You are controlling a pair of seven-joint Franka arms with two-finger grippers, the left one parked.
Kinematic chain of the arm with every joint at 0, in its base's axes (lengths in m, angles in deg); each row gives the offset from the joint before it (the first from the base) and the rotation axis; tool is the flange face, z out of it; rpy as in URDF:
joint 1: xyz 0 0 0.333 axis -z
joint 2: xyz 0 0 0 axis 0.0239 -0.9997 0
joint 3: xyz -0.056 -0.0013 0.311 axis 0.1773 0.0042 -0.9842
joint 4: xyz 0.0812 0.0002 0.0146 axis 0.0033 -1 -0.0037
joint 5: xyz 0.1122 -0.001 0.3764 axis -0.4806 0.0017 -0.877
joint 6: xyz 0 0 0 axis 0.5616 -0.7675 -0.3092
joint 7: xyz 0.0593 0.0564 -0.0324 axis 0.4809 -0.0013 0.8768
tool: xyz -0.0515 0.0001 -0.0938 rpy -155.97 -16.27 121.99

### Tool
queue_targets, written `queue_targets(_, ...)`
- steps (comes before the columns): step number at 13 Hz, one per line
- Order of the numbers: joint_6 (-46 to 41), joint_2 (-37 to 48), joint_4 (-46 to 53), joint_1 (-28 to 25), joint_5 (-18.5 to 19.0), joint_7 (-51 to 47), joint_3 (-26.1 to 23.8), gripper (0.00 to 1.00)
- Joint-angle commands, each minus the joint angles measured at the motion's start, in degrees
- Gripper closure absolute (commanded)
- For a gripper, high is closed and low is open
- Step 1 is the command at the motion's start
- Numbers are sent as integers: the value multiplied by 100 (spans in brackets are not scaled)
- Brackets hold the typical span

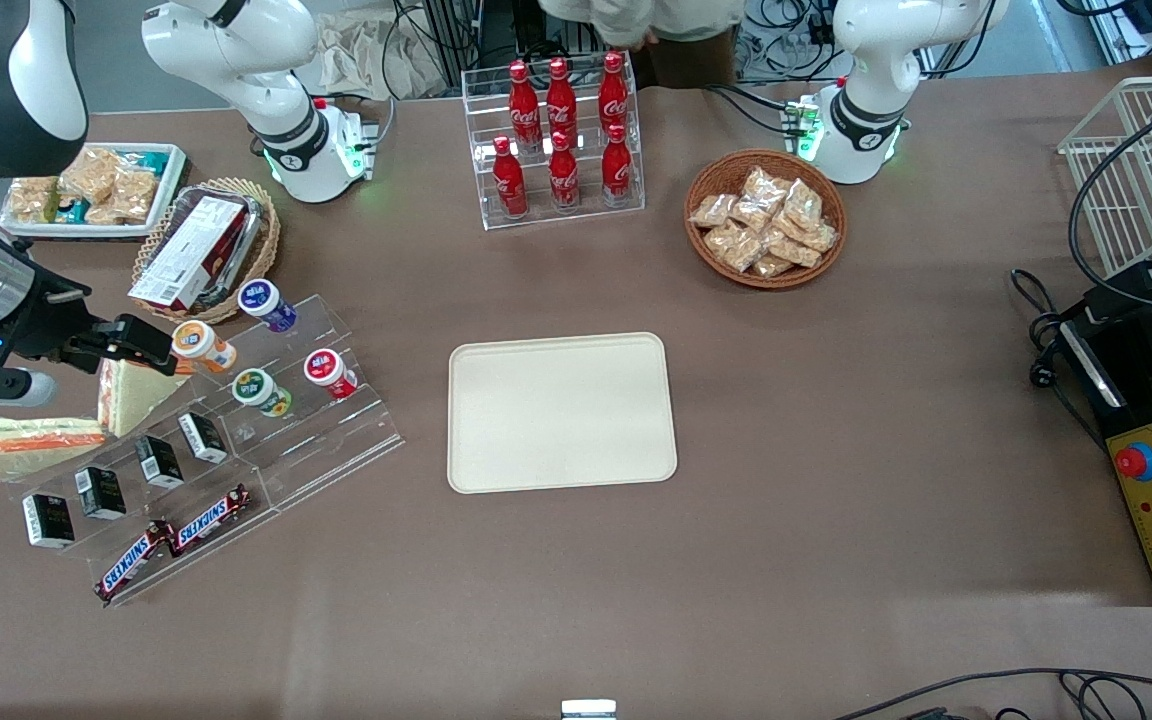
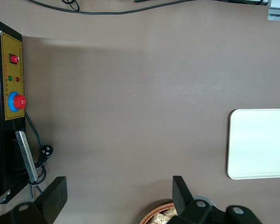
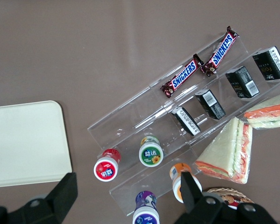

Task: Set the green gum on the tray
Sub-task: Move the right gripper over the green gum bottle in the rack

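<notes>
Here the small cylindrical green gum (image 1: 261, 391) bottle, with its green and yellow label and white-rimmed cap, lies on a step of the clear acrylic stepped display rack (image 1: 336, 440) toward the working arm's end of the brown worktop (image 1: 836, 450). Beside it on the same step lies the red-capped bottle (image 1: 329, 373); one step up lie the orange-capped bottle (image 1: 202, 345) and the blue-capped bottle (image 1: 267, 305). The lower steps carry small black boxes (image 1: 157, 461) and two Snickers bars (image 1: 176, 540).

The right arm's hand (image 1: 141, 342) hangs high above the rack and its bottles, apart from the green gum. In the wrist view its two dark fingers (image 3: 60, 196) stand wide apart with nothing between them, and the green gum (image 3: 151, 152) sits in the gap's line, upright cap facing the camera.

The large flat cream-beige rectangular tray (image 1: 561, 412) rests near the middle of the worktop, well apart from the rack, with nothing on it.
</notes>
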Motion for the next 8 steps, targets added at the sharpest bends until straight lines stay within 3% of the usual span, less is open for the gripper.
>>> queue_targets(1, -44, -77, 113, 27, -81, 46, 20, 1)
queue_targets(3, -70, -77, 104, 45, -46, 361, 37, 2)
queue_targets(5, -88, -68, 51, 71, -37, 1683, 72, 1)
queue_targets(8, -27, -42, -263, 194, -80, 2848, 265, 1)
